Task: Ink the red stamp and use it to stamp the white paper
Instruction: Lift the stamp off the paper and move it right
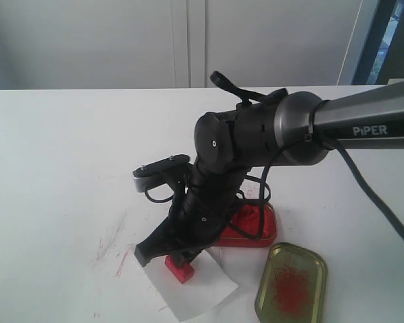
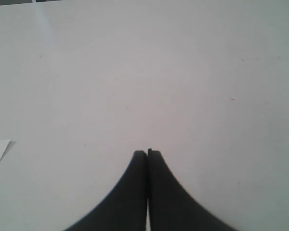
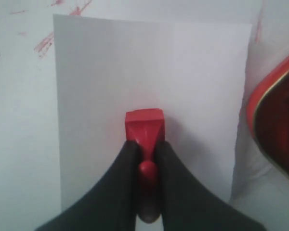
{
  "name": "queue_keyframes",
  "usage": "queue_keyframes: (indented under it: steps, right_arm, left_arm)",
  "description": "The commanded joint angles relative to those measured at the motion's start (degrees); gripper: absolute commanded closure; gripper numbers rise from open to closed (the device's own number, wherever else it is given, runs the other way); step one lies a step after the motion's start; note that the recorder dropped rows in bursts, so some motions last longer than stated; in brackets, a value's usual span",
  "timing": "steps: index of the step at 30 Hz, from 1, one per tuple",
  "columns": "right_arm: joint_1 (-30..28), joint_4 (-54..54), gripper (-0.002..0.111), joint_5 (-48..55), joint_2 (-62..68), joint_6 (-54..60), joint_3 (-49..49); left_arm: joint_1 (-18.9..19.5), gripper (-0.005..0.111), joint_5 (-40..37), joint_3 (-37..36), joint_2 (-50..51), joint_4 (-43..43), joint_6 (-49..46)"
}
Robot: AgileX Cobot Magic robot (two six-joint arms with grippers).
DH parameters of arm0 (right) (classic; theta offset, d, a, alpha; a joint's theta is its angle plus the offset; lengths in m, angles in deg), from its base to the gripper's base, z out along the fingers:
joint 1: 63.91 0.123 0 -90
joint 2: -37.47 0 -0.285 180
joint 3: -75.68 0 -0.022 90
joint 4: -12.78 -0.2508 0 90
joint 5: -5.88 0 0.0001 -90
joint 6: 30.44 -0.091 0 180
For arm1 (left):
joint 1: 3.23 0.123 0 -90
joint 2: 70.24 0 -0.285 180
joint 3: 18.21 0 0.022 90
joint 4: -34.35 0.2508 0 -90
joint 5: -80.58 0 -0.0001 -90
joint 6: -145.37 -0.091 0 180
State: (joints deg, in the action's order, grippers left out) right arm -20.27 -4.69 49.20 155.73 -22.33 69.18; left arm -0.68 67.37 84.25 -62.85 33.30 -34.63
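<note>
Right gripper jaws clamp the knob of the small red plastic stamp, base beyond the tips on the white rectangular paper sheet. Risk: the unsecured sheet may stick, lift, smear. Left gripper jaws together, empty.

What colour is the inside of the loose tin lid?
Gold, with a red smear in the middle. The tin lid shows best in the exterior view.

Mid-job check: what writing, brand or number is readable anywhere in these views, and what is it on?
"PiPER": white letters on the grey link of the right arm.
Nothing else: the red stamp, white paper, ink tin and tin lid show no readable marking.
</note>
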Motion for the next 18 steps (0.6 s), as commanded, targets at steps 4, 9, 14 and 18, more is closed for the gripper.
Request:
queue_keyframes:
  steps: [4, 9, 14, 18]
  right_arm:
    - [-0.32, 0.13, 0.108, -1.23, 0.62, 1.09, -0.17]
    - [-0.32, 1.39, 0.108, -1.35, 0.9, 0.81, -0.17]
    - [-0.32, 1.39, 0.108, -1.1, -0.17, 0.7, 0.03]
    - [-0.32, 1.39, 0.108, -1.1, -3.26, 0.7, 0.03]
  left_arm:
    - [0.13, 0.107, -0.07, 0.32, 0.39, -0.57, 0.0]
    - [0.13, 0.107, -0.07, 0.32, 0.39, -0.57, 0.0]
    - [0.13, 0.107, -0.07, 0.32, 0.39, -0.57, 0.0]
    - [0.13, 0.107, -0.07, 0.32, 0.39, -0.57, 0.0]
